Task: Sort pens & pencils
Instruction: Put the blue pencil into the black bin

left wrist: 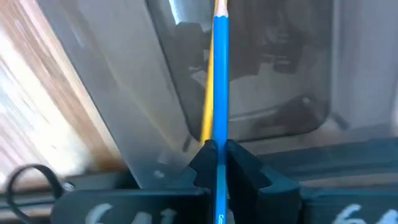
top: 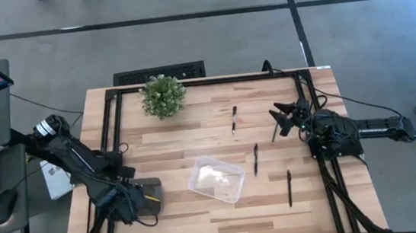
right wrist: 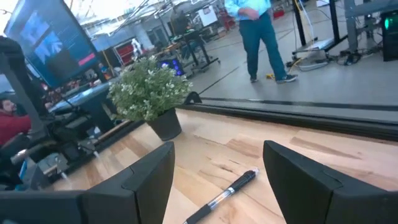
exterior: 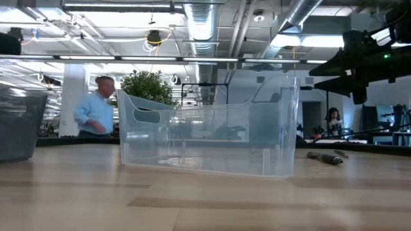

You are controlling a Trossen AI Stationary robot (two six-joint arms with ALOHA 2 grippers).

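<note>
My left gripper (left wrist: 219,165) is at the table's near left corner, over a dark grey bin (top: 151,189), shut on the light blue pencil (left wrist: 221,81). The yellow pencil (left wrist: 205,115) lies inside that bin (left wrist: 267,93). My right gripper (top: 284,115) hangs open above the table's right side. One black pen (right wrist: 224,196) lies on the wood ahead of it, between its spread fingers, untouched. Black pens (top: 234,119) (top: 256,159) (top: 289,187) lie flat on the table, and another (top: 274,131) is just below the right gripper. My left gripper pinches the blue pencil's shaft (left wrist: 219,152) between its two fingers (left wrist: 241,167). The pencil runs along the fingers and sticks out far ahead of them, its wood-coloured tip (left wrist: 219,5) pointing into the grey bin. Whether that tip touches the bin cannot be told.
A clear plastic container (top: 216,178) stands at the table's middle, wide in the low view (exterior: 205,135). A small potted plant (top: 163,95) stands near the far edge. A black frame (top: 204,81) borders the table. A person (exterior: 96,109) walks in the room behind.
</note>
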